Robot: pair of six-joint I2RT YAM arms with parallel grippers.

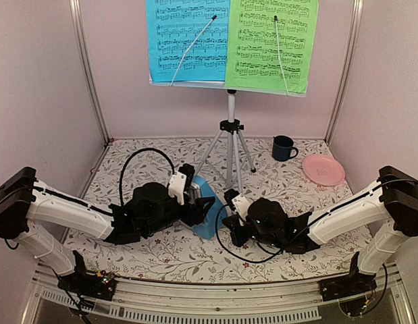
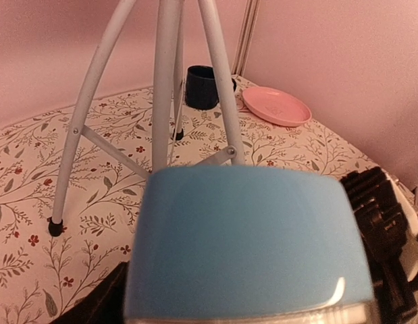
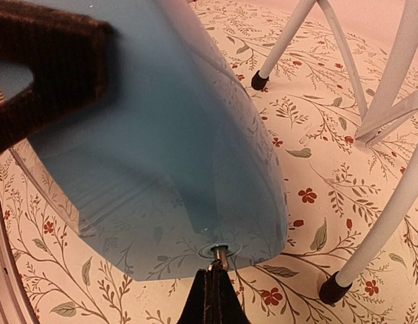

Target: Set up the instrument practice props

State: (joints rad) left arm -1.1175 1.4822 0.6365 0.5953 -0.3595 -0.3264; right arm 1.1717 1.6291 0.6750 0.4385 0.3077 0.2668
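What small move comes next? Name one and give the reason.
Probably draw the right gripper gently back to free the metal pin it seems pinched on. The left gripper clamps the metronome, bracing it, and the blue sheet and green sheet already sit on the stand.

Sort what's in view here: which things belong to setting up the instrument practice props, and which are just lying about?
Part of the job:
pale music stand on silver tripod
blue paper music sheet
green paper music sheet
small blue pyramid metronome

Just lying about:
dark blue mug
round pink plate
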